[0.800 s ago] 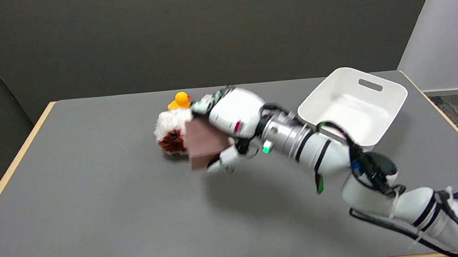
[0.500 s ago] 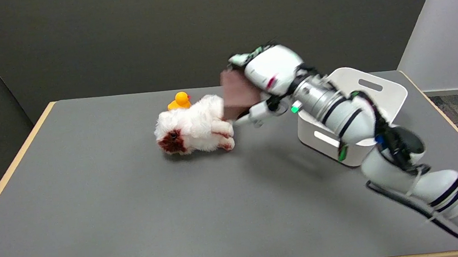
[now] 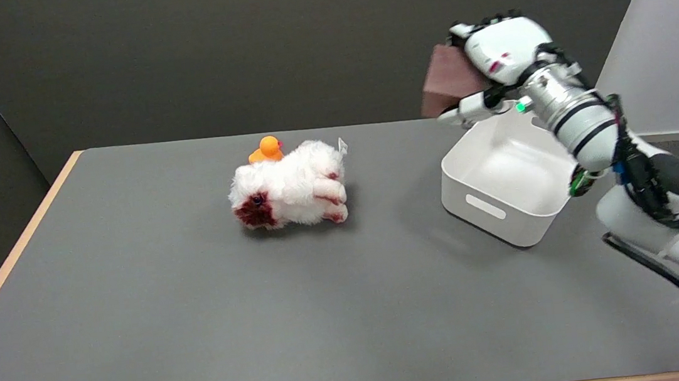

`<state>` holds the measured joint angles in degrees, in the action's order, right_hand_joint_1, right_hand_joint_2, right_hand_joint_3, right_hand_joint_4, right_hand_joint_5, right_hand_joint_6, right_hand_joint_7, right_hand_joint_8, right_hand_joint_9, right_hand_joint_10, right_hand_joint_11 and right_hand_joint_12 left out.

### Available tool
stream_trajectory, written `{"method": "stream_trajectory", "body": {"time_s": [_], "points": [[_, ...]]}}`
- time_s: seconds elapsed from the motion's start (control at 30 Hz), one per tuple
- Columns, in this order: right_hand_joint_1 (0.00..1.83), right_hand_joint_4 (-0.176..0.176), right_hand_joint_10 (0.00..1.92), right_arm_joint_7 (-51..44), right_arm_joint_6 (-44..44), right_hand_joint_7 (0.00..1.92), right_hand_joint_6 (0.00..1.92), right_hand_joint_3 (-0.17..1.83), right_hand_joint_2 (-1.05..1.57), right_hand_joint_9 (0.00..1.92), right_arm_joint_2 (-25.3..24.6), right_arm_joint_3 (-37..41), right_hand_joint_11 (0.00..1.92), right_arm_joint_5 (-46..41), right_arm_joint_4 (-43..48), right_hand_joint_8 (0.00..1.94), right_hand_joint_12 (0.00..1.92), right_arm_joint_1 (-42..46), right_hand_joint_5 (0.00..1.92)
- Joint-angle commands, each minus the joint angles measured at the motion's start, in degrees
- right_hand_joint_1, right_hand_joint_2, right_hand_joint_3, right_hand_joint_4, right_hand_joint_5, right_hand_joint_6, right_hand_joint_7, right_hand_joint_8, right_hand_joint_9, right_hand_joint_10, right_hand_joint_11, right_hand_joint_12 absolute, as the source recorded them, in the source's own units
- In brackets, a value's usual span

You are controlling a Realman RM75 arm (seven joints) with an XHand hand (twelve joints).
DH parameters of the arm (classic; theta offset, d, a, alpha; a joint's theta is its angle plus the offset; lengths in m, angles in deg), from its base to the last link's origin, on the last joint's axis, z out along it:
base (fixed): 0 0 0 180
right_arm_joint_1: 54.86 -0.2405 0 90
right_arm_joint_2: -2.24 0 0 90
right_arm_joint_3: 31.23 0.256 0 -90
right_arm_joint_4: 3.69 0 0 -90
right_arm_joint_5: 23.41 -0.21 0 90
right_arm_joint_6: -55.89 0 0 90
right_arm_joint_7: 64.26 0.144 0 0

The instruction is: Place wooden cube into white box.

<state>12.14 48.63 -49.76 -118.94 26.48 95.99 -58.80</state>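
A dark grey wall backs the grey table (image 3: 135,287), whose pale wood edging shows along the left and near sides; a lighter wall stands at the far right. From the head view, my right hand (image 3: 499,57) is raised above the far left part of the white box (image 3: 506,188), and it grips the wooden cube (image 3: 448,81), fingers over its top and thumb under its lower edge. The cube hangs in the air, tilted, its right side covered by my palm, so I can see only its brownish left faces. My forearm crosses in front of the box's far right wall and hides the handle slot there; the slot in the near wall shows plainly. The box's inside looks bare where it is visible. Well to the left lies a white plush dog (image 3: 288,186) on its side, and a yellow rubber duck (image 3: 267,149) peeks over its far edge, mostly hidden. My arm runs out of frame at lower right.
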Motion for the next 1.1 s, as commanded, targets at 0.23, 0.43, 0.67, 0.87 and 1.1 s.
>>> {"method": "stream_trajectory", "body": {"time_s": [0.23, 0.43, 0.67, 0.87, 1.1], "points": [[1.19, -0.176, 1.26, 24.05, 11.55, 0.86, 1.53, 0.11, 1.23, 0.76, 2.79, 15.52, 0.61, 0.72, -19.47, 1.38, 1.64, 4.14, 0.51], [1.19, -0.176, 1.27, 24.25, 13.27, 0.87, 1.51, 0.12, 1.21, 0.77, 2.36, 11.21, 0.61, 0.51, -26.61, 1.37, 1.65, 5.69, 0.52], [1.2, -0.176, 1.28, 23.85, 13.69, 0.88, 1.5, 0.14, 1.2, 0.77, 1.97, 12.81, 0.61, 0.83, -29.24, 1.37, 1.66, 9.45, 0.54], [1.2, -0.176, 1.28, 23.85, 14.41, 0.88, 1.49, 0.15, 1.19, 0.77, 3.01, 13.68, 0.6, 0.8, -31.62, 1.37, 1.66, 9.69, 0.55], [1.2, -0.176, 1.28, 24.0, 14.65, 0.88, 1.49, 0.16, 1.18, 0.77, 3.44, 12.32, 0.61, 0.51, -32.06, 1.36, 1.67, 9.69, 0.56]]}}
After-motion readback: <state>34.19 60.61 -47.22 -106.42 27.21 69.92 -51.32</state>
